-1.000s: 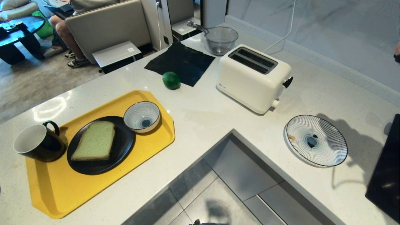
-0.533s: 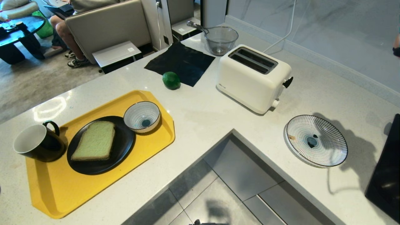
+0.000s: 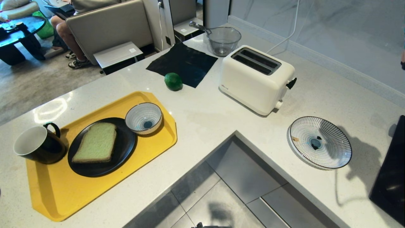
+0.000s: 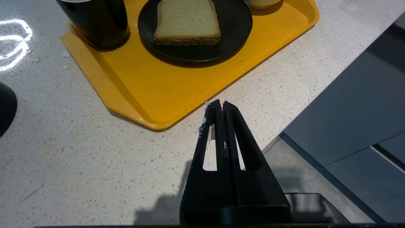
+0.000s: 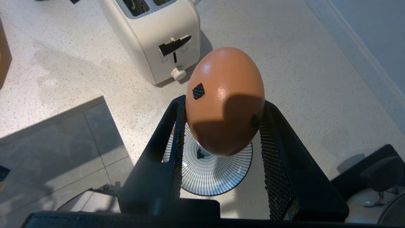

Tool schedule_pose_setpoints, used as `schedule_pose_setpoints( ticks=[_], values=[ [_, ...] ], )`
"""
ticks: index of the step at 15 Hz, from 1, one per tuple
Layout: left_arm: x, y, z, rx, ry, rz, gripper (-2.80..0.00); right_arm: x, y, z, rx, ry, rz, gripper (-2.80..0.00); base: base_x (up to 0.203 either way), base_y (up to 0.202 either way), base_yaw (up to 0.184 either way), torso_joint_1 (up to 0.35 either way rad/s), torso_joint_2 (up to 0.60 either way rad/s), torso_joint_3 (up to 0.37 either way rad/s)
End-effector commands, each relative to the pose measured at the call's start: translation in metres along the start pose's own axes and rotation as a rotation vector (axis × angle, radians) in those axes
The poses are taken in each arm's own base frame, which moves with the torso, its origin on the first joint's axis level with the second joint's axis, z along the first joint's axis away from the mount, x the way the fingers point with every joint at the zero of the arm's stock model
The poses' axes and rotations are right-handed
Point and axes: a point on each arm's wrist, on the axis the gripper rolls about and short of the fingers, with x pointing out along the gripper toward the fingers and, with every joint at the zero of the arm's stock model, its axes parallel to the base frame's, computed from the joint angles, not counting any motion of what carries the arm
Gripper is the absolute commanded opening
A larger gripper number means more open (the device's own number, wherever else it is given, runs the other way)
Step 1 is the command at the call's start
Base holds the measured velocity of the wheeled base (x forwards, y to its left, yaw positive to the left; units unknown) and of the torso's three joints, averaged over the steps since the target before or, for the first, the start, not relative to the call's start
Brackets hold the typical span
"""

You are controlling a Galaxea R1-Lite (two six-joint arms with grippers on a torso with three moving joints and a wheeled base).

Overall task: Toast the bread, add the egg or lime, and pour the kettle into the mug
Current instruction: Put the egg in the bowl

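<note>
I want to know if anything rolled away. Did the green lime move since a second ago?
No. The lime sits at the same spot by the corner of the black cloth, left of the toaster.

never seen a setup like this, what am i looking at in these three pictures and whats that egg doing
It is a two-armed robot at a kitchen counter. One picture looks down from its head: a toaster, a lime, a striped plate, and a yellow tray holding a mug, bread on a black plate and a small bowl. The other two come from cameras on its wrists. The left end effector is shut and empty. The right end effector grips the egg above the striped plate.
</note>
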Motion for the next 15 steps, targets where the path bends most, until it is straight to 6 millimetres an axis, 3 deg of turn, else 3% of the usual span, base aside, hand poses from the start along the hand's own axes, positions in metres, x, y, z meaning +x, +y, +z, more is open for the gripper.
schedule_pose_setpoints(
  ticks=[1,15],
  values=[
    [0.0010,0.0001,-0.0047,0.000,0.016,0.000,-2.80,0.0005,-0.0003,0.0024,-0.005,-0.006,0.001,-2.80,0.000,0.000,0.000,0.000,0.00,0.000],
    [0.0010,0.0001,-0.0047,0.000,0.016,0.001,-2.80,0.0018,-0.0013,0.0091,-0.044,-0.063,0.000,-2.80,0.000,0.000,0.000,0.000,0.00,0.000]
  ],
)
